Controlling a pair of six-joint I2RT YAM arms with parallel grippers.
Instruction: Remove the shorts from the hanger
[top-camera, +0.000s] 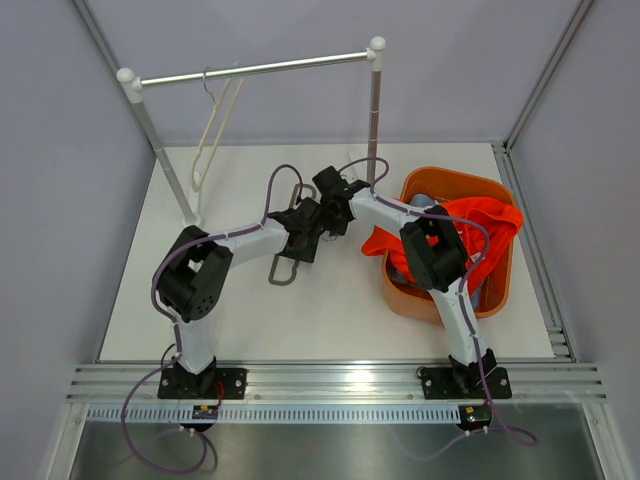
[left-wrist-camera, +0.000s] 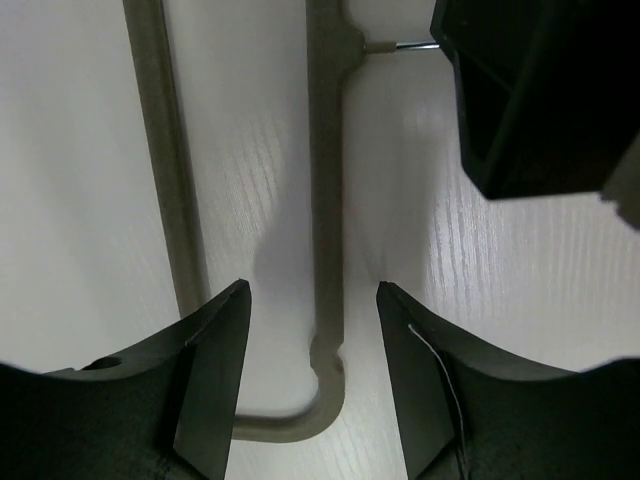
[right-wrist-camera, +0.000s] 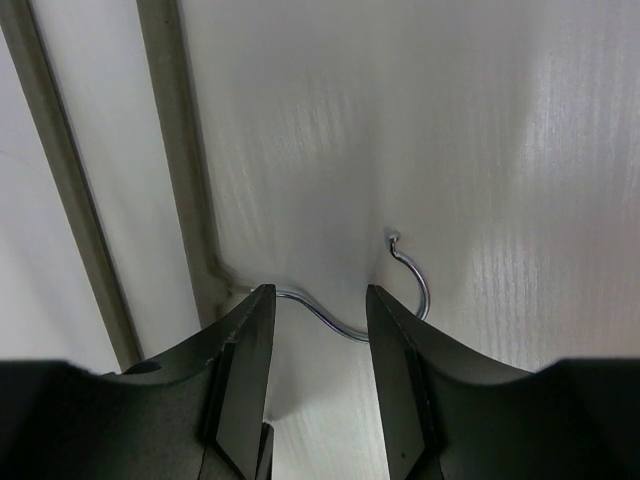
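The bright orange shorts (top-camera: 484, 222) lie heaped in an orange basket (top-camera: 440, 176) at the right, draped over its rim. A bit of light blue cloth (top-camera: 424, 203) shows under them. A bare grey hanger (top-camera: 283, 272) lies flat on the table. My left gripper (top-camera: 318, 218) is open and empty. In the left wrist view its jaws (left-wrist-camera: 312, 330) straddle one hanger bar (left-wrist-camera: 325, 200). My right gripper (top-camera: 335, 190) is open and empty. In the right wrist view it (right-wrist-camera: 320, 340) hovers over the hanger's metal hook (right-wrist-camera: 412, 290).
A clothes rail (top-camera: 255, 70) stands at the back with a bare white hanger (top-camera: 213, 130) on it. Its right post (top-camera: 374, 110) rises just behind my right gripper. The right gripper's black body (left-wrist-camera: 540, 90) shows close in the left wrist view.
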